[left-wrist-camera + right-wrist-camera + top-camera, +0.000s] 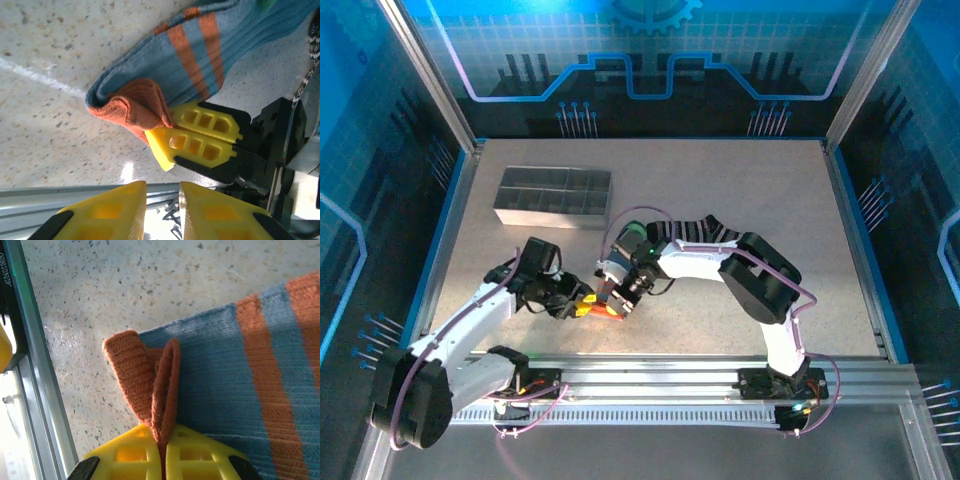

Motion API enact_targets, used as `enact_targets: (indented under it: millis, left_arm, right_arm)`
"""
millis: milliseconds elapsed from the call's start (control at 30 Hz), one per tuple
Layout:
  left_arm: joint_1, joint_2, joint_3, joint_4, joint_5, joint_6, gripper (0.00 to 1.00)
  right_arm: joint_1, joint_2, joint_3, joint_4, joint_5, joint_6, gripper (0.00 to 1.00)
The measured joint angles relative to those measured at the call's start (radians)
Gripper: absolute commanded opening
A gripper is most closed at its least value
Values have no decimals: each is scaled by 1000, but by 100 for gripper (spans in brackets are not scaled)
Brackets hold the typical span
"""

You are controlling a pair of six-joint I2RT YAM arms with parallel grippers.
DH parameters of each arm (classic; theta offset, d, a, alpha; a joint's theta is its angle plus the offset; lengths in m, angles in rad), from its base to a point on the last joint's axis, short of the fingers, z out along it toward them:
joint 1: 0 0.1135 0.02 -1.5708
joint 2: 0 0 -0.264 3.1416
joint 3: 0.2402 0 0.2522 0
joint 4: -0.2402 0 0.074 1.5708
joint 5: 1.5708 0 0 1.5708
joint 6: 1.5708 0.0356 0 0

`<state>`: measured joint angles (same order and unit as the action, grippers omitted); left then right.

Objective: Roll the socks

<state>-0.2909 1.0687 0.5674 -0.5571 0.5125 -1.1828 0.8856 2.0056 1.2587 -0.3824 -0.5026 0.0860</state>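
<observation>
The right end effector (162, 457) is pinching the orange cuff (150, 375) of the grey-blue sock (225, 385), probably to begin rolling; the left end effector (162, 212) is hovering narrow and empty

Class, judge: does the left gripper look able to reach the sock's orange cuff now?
Probably yes: the left gripper hangs open near the orange cuff, nothing between them, though the right gripper pinching it crowds the spot.

The top camera sits above and behind my bases, looking down on the worktop (740, 210); my left wrist camera peers close past my left pincer (162, 189) at my right pincer (161, 131) pinching the grey-blue sock (200, 45). My right wrist camera looks even closer at that sock's cuff (150, 380); all three share this spot.
</observation>
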Motion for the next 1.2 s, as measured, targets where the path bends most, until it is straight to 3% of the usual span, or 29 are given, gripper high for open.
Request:
enact_targets:
  millis: [533,667,867,1067,1200]
  left_arm:
    - [0,199,-20,228,2,-43,18]
    - [0,268,-21,262,0,-42,17]
    - [0,336,-20,284,-10,-30,16]
    - [0,363,-1,285,-20,-4,16]
    - [0,370,10,272,-29,13,16]
  right_arm:
    - [-23,30,26,-11,-29,39,9]
    - [-23,30,26,-11,-29,40,16]
    - [-23,2,4,-8,-11,21,39]
    - [15,-248,-198,78,167,-93,52]
    - [155,-418,-336,179,388,-253,60]
